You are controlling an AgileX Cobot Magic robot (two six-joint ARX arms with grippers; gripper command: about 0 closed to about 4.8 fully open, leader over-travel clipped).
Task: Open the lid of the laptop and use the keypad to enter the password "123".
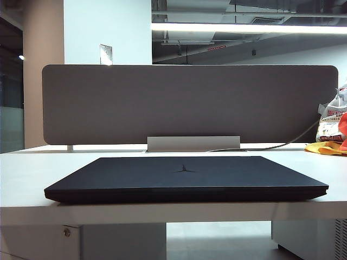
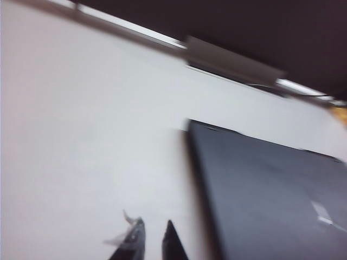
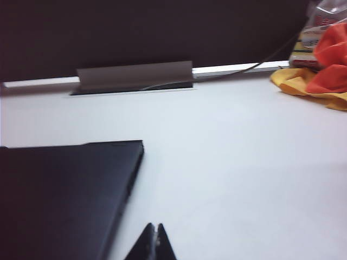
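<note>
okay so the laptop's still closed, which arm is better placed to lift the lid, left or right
Left, marginally. The left gripper shows a gap between its tips beside the laptop, so it could take the lid edge. The right gripper sits shut beside the other edge. Neither touches it.

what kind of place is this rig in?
Likely an office: a white desk with a grey desk divider, a closed laptop, and exposed ceiling ducts with strip lighting behind.

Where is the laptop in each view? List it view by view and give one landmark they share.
Exterior view: the closed laptop lies flat at the middle of the white table; neither gripper shows.
Left wrist view: its corner fills the lower right, beside the left gripper.
Right wrist view: its corner fills the lower left, beside the shut right gripper.
Shared landmark: the grey bracket under the desk divider.
</note>
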